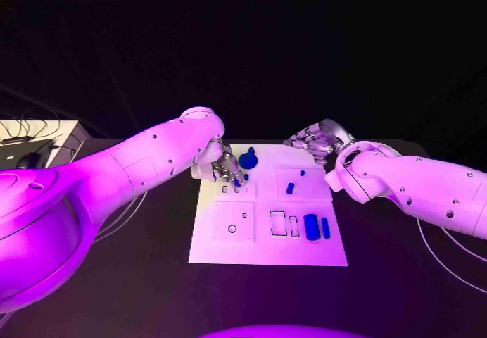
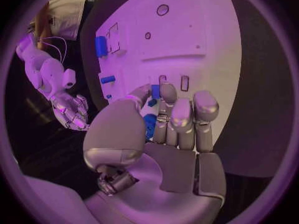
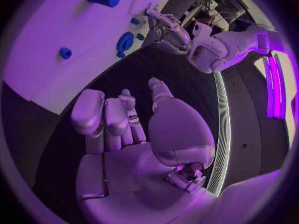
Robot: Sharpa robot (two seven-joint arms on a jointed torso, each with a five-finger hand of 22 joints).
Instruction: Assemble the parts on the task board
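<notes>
Head view: the left hand [image 1: 225, 169] works at the far-left part of the task board [image 1: 218, 250], fingers pointing down beside a round blue part [image 1: 248, 160], w/ a small blue piece [image 1: 236, 183] at its fingertips. Judged: an insertion step is under way here; whether the piece is seated can't be told. Right hand [image 1: 319, 141] hovers past the board's far edge, off the board, fingers curled loosely, nothing in them. A short blue peg [image 1: 291, 188] stands mid-board; two blue bars [image 1: 312, 227] lie near the right edge beside empty slots.

Left wrist view: left hand's fingers [image 2: 169, 95] close round a small blue part [image 2: 156, 91], pinching it just above the board, near two small slots [image 2: 184, 82]. Next move prob. calls for lining the part up over its slot and pressing straight down w/o tilting.

Right wrist view: right hand [image 3: 124, 129] is over the dark table [image 3: 187, 74], apart from the board, fingers partly apart, holding nothing. The round blue part [image 3: 124, 43] lies well ahead of it, near the left hand [image 3: 165, 30].
</notes>
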